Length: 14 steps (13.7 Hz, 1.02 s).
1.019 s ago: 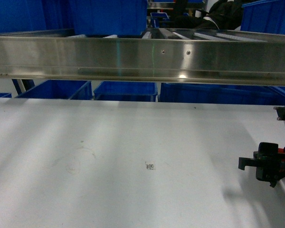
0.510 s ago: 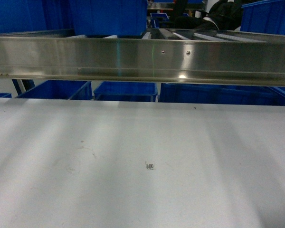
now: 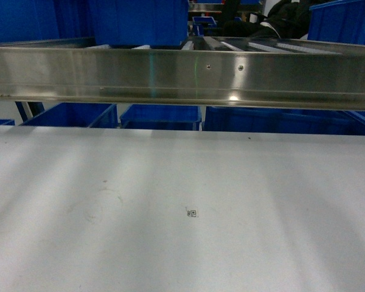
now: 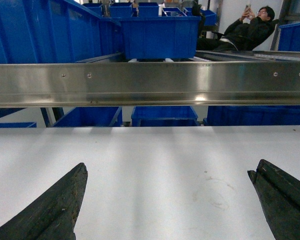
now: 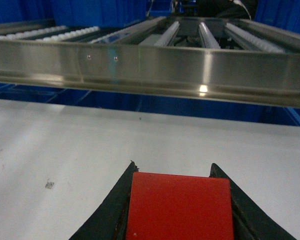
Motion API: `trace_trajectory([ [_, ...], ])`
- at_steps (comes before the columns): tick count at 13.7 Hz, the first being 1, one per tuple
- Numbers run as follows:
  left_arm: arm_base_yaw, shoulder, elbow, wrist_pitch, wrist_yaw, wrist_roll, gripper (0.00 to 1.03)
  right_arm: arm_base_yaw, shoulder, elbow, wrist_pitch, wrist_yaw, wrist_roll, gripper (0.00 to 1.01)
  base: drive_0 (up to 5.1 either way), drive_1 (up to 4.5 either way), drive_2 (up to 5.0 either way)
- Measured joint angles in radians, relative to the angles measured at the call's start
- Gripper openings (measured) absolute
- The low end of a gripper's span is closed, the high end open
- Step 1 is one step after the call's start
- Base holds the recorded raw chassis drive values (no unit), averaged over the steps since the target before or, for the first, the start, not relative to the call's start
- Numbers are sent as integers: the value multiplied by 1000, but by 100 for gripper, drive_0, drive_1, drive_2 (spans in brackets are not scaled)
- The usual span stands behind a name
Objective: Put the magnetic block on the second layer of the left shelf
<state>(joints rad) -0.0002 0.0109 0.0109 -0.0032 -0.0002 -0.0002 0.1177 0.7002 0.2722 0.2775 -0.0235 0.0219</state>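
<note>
Magnetic block point(image 5: 179, 206) between right fingers point(image 5: 106, 210)

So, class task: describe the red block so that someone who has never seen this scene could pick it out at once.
Start at the long steel rail crossing the right wrist view, then drop to the white table below. At the bottom edge, the red block sits between the dark fingers of the right end effector. It is the only red thing; everything nearby is blue, steel or white.

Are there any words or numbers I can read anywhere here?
No words or numbers can be read.
The small printed marker on the white table looks like a code square with tiny print: too small to read.
The faint engraving on the steel shelf rail: too blurred to read.
</note>
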Motion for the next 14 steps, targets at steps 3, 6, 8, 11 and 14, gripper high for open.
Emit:
trace_trajectory([
  [3,0,0,0,0,0,0,98,-61,75,-19,64,-29,0,34,0,0,0],
  [6,0,0,0,0,0,0,98,-65,109,-10,82,-29,6,34,0,0,0],
  [8,0,0,0,0,0,0,98,-64,100,-5,79,-28,8,34,0,0,0],
  [11,0,0,0,0,0,0,98,-64,97,0,79,-28,8,34,0,0,0],
  [14,0,0,0,-1,0,0,98,-64,97,0,80,-28,8,34,0,0,0],
])
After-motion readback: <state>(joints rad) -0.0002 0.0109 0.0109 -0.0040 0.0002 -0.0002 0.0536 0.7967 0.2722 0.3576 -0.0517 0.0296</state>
